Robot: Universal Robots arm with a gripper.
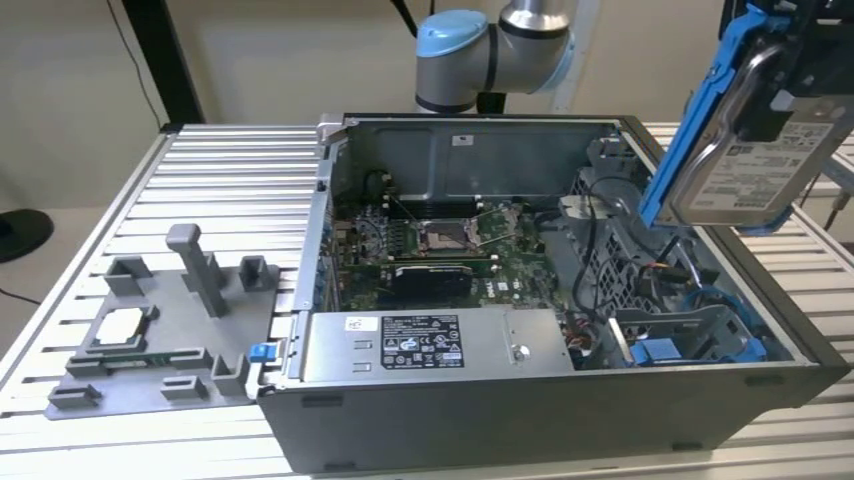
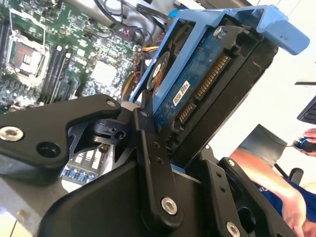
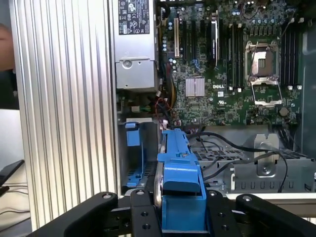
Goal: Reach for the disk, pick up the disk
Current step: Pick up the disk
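The disk (image 1: pixel 747 170) hangs tilted in the air above the open computer case's side at the exterior view's right, its white label facing the camera and its blue frame along the edge. My gripper (image 1: pixel 798 85) is shut on it from above. In the second wrist view the disk (image 2: pixel 197 94) shows its blue circuit side and connectors, clamped between the black fingers (image 2: pixel 150 148) of my gripper (image 2: pixel 183 163). In the first wrist view the disk's blue frame (image 3: pixel 178 168) stands edge-on inside my gripper (image 3: pixel 180 213).
The open computer case (image 1: pixel 534 410) holds a motherboard (image 1: pixel 441 240), a grey power supply box (image 1: pixel 427 345) and an empty blue drive bay (image 1: pixel 681 345). A grey fixture with a small chip (image 1: pixel 120 328) lies on the slatted table (image 1: pixel 227 170). A person's arm (image 2: pixel 269 185) is nearby.
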